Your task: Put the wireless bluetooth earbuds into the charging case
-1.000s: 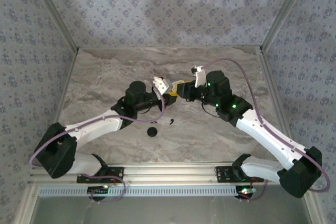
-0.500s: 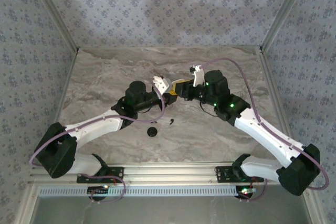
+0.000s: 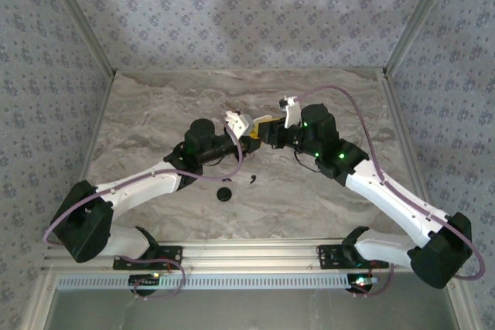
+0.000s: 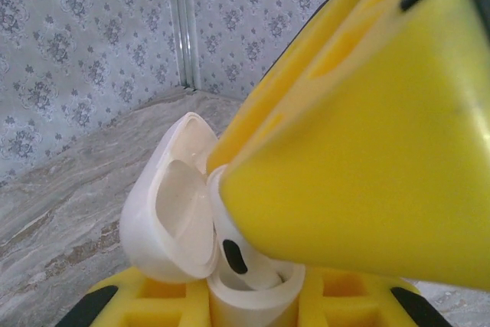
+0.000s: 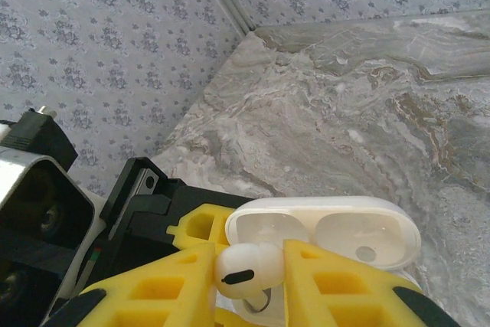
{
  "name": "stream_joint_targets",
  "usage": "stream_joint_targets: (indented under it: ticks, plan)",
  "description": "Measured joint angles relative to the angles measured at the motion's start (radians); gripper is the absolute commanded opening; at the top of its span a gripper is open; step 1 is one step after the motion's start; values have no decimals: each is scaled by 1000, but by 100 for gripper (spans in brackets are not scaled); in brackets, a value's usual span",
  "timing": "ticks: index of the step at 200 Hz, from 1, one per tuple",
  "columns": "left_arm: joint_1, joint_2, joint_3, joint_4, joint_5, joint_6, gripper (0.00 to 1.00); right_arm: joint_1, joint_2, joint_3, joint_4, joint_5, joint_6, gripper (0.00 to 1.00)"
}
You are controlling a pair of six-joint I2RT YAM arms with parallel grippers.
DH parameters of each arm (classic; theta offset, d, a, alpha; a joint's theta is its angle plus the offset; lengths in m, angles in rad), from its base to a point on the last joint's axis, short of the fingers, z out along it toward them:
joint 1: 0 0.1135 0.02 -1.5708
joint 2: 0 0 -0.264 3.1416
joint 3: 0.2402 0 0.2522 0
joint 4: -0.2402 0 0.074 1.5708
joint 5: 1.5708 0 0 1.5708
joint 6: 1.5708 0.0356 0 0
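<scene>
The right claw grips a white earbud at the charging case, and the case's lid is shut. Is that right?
No, the lid is open, not shut; the right wrist view shows it tipped back. The rest holds: the right claw grips a white earbud at the charging case.

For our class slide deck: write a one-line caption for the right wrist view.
Right gripper pinches a white earbud at the open charging case.

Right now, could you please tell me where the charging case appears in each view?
Left wrist: charging case bottom centre, lid open leftward.
Right wrist: lower right, lid open beyond the fingers.
Top external: mid-table where the arms meet, too small to make out.
Shared landmark: yellow fingers of the right gripper.
</scene>
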Motion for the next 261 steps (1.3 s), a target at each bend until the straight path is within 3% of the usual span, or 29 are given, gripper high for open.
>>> stream_joint_targets:
  ticks: [188,226,261]
  plan:
    - [-5,19,25,-7,0,3,15,-22,-18,61,-126,18,-21,50]
    - [-6,19,25,-7,0,3,15,-65,-24,118,-188,-3,-42,54]
    - [-6,18,26,-14,4,9,15,-148,-37,196,-286,-100,-82,58]
